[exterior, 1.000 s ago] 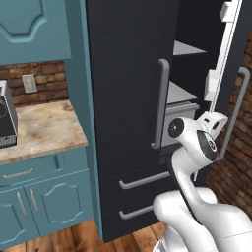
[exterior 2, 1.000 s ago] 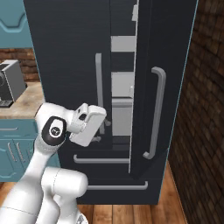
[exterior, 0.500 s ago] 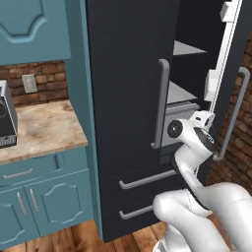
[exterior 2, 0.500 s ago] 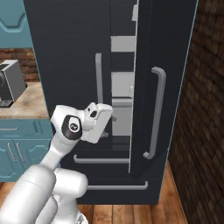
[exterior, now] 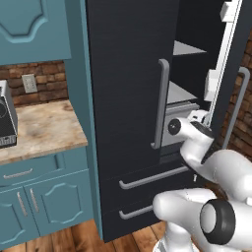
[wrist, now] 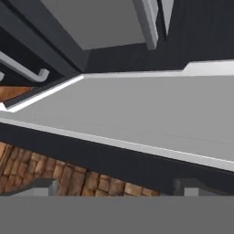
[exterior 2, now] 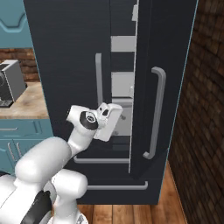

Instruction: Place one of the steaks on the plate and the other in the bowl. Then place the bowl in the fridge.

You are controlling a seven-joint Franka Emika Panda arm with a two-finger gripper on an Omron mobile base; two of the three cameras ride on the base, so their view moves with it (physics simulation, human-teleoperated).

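Where visible, bare fridge [exterior 2: 65, 52] shelves [exterior: 187, 48]

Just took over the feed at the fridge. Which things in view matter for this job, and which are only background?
Job:
tall black fridge, right door open
grey fridge shelves
open pincer

Background:
teal cabinets
beige stone counter
grey countertop appliance
brick wall

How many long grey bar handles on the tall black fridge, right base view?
4. One vertical on the shut left door, one vertical on the open right door, two horizontal on the lower drawers. The white arm may hide parts.
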